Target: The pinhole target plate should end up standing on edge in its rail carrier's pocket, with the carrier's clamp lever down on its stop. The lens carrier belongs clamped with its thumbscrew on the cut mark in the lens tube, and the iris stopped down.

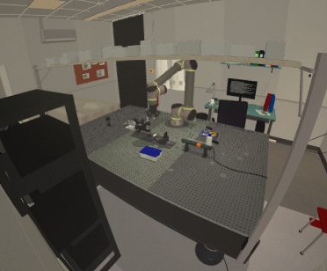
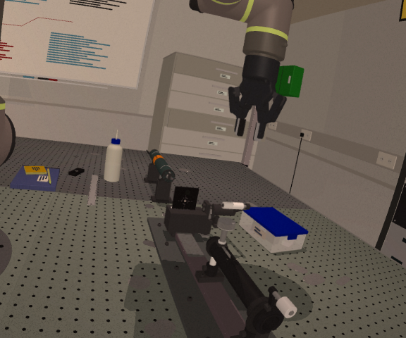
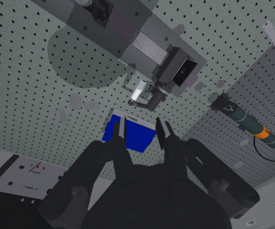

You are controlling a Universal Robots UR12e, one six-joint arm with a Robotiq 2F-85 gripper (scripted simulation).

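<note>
The lens tube [image 2: 241, 276] lies along the rail toward the near end, and its iris end is cut off at the frame's lower edge. A small white-tipped thumbscrew [image 2: 212, 261] stands on the tube's carrier, and a white knob [image 2: 286, 307] sticks out near the tube's front. The black pinhole target plate [image 2: 185, 198] [image 3: 184, 71] stands on edge in the dark rail carrier [image 2: 187, 219]. The carrier's clamp lever with its white handle [image 2: 234, 205] [image 3: 138, 90] sticks out sideways, about level. My gripper [image 2: 249, 129] [image 3: 140, 132] hangs high above the rail's far end, open and empty.
A drawer cabinet [image 2: 203, 109] stands behind the table. A blue-lidded box [image 2: 273, 227] lies right of the rail. A green laser tube on a post [image 2: 161, 167], a white bottle [image 2: 113, 162], and a blue notebook [image 2: 35, 177] sit further back. An equipment rack stands right.
</note>
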